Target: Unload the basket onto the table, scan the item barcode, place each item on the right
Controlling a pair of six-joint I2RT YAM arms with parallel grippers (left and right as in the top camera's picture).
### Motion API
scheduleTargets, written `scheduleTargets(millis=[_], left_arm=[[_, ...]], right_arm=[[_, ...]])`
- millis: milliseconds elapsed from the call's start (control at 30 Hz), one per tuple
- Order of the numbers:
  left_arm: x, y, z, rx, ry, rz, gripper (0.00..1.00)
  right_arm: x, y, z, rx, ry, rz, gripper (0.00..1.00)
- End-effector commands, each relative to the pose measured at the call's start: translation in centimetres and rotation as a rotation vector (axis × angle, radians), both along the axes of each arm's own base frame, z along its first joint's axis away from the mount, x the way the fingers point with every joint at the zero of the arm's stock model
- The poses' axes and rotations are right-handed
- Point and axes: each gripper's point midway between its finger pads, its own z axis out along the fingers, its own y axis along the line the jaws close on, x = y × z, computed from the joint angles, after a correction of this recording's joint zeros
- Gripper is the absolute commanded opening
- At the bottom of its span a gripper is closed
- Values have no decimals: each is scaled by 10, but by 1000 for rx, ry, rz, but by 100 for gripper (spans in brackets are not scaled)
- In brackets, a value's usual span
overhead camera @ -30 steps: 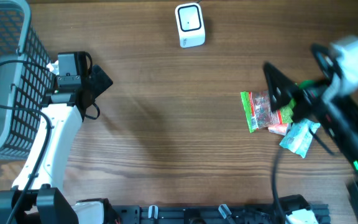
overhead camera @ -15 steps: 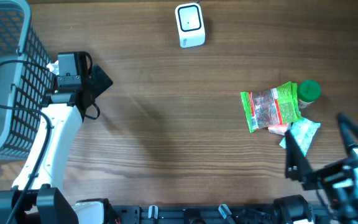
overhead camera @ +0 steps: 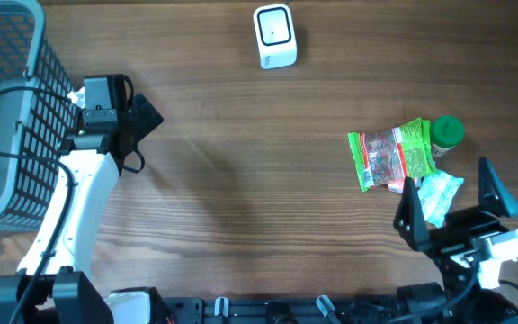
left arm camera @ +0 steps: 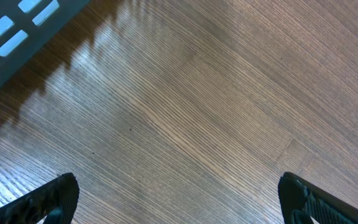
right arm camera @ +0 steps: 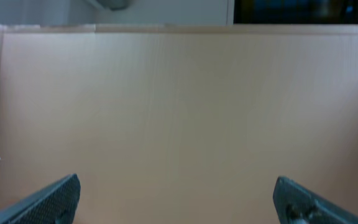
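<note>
Snack packet [overhead camera: 391, 158], crinkly glossy plastic, on wood-grain table [overhead camera: 241, 207]

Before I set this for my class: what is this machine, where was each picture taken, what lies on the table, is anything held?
Two robot arms at a wooden table. One picture looks down from above: left arm by a grey basket, right arm near a green snack packet, a pale packet and a green-capped bottle, a white scanner farther off. The other two come from wrist cameras: bare wood, and a plain tan board. Both pairs of jaws stand open, holding nothing.
</note>
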Motion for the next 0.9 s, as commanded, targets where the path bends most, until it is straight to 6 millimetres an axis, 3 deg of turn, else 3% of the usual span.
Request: scheduleTargets(millis=[0, 233, 533, 667, 867], left_arm=[[2, 2, 4, 1, -9, 0, 100], [2, 2, 4, 2, -9, 0, 100], [2, 2, 4, 2, -9, 0, 100], [2, 2, 4, 1, -9, 0, 100], [2, 2, 4, 1, -9, 0, 100]], right_arm=[[10, -2, -20, 7, -30, -21, 100], [42, 1, -88, -7, 107, -19, 100], [62, 4, -156, -16, 320, -12, 100], [67, 5, -198, -39, 493, -15, 100], [69, -7, -202, -31, 508, -65, 100]])
